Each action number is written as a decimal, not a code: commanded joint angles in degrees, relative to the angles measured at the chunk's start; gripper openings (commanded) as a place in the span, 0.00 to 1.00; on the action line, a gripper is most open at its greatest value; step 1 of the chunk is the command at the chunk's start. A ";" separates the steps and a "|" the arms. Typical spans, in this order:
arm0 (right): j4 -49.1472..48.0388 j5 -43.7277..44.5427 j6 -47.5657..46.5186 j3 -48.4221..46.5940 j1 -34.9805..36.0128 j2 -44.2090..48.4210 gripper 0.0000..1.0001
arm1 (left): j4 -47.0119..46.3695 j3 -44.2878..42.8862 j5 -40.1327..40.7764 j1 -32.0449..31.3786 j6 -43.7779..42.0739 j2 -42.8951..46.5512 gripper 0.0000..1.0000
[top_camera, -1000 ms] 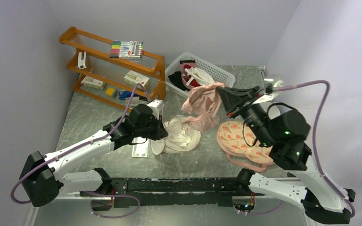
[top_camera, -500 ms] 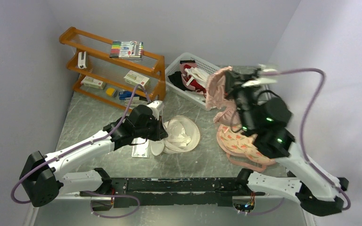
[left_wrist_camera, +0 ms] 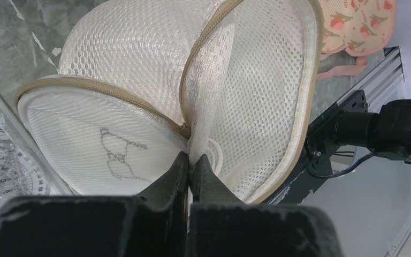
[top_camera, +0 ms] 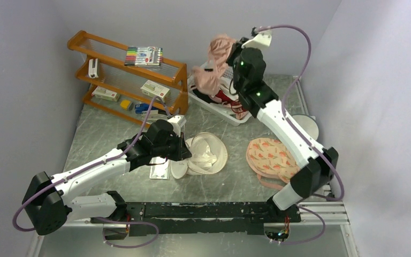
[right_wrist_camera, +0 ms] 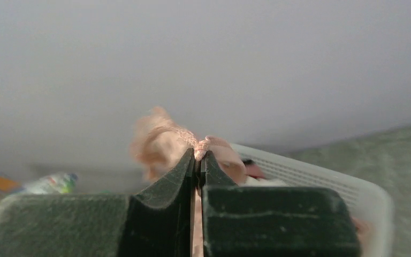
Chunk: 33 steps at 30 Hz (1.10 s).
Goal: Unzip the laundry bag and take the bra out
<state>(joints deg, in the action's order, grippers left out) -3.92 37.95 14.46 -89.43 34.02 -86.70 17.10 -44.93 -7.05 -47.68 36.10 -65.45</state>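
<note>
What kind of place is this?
Probably a robot practice booth, not a home: plain pale walls box in a grey marbled table, two white robot arms are bolted at its edge, and a white plastic basket of clothes and orange wooden shelf look like props.

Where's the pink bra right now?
Top view: the pink bra hangs from the shut right gripper, above the white basket, right of the wooden shelf.
</note>
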 commanded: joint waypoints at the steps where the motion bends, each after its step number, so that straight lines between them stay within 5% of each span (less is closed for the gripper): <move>1: -3.21 -11.95 25.80 -7.00 -8.45 -6.38 0.00 | -1.53 -0.72 -1.46 0.05 1.09 0.10 0.07; 5: -2.92 -17.86 40.29 -5.22 -14.36 -11.70 0.00 | -1.13 -1.28 -0.84 0.12 1.49 0.61 0.07; 10: -2.63 -15.97 45.02 3.16 -17.63 -13.70 0.00 | -0.80 -1.50 -1.29 0.09 1.55 0.47 0.07; 17: -1.99 -14.57 42.91 8.76 -18.75 -12.84 0.00 | -0.19 -2.36 -1.52 0.10 0.61 -0.51 0.07; 25: -9.49 -22.65 42.11 2.73 -13.41 -16.28 0.00 | -1.70 -1.82 -2.17 0.07 0.93 -1.10 0.07; 33: -8.96 -13.97 37.34 -4.04 -8.73 -20.55 0.00 | -0.90 -1.36 -1.69 0.09 1.66 0.84 0.07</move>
<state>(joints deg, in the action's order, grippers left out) -11.00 18.94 55.05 -92.18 25.36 -105.34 17.30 -45.28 -7.35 -47.68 37.12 -66.41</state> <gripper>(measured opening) 0.028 0.091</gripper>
